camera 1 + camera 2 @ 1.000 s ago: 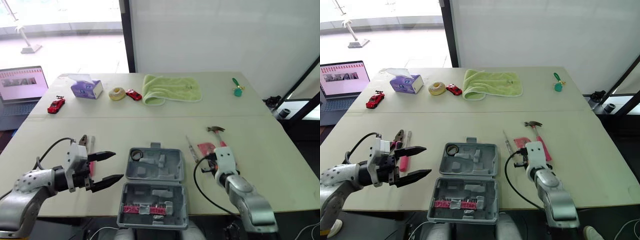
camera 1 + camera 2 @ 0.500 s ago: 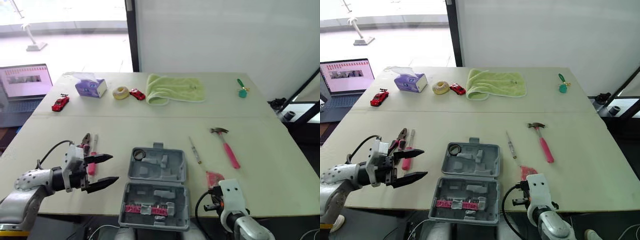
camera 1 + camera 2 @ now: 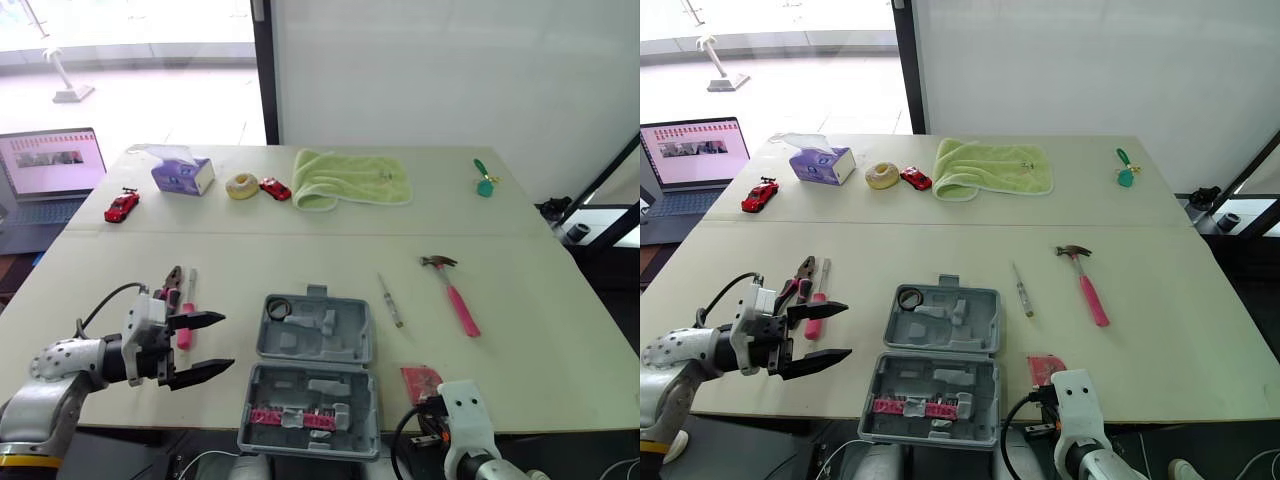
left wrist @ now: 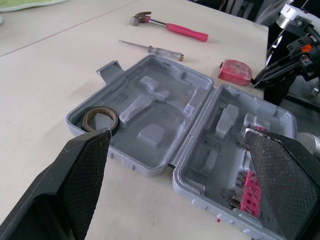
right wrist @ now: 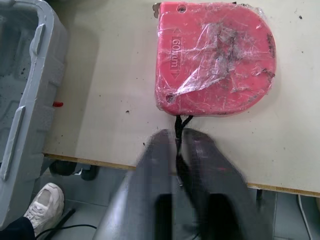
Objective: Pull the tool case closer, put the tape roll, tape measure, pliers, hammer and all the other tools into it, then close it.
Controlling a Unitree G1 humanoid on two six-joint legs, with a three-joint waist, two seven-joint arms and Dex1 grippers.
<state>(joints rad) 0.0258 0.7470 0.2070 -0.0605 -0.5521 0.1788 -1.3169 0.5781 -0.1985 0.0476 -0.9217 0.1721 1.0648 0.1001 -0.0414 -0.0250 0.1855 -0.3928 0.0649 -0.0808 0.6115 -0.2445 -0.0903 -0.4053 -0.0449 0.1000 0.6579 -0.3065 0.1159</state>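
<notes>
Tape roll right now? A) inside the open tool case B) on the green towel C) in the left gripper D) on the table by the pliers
A: the tape roll sits in a corner pocket of the open tool case; the left gripper is open and holds nothing.

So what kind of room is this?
Probably an office or lab set up for robot practice: a wide beige table, an open laptop beside it, and an open grey plastic tool case.
</notes>
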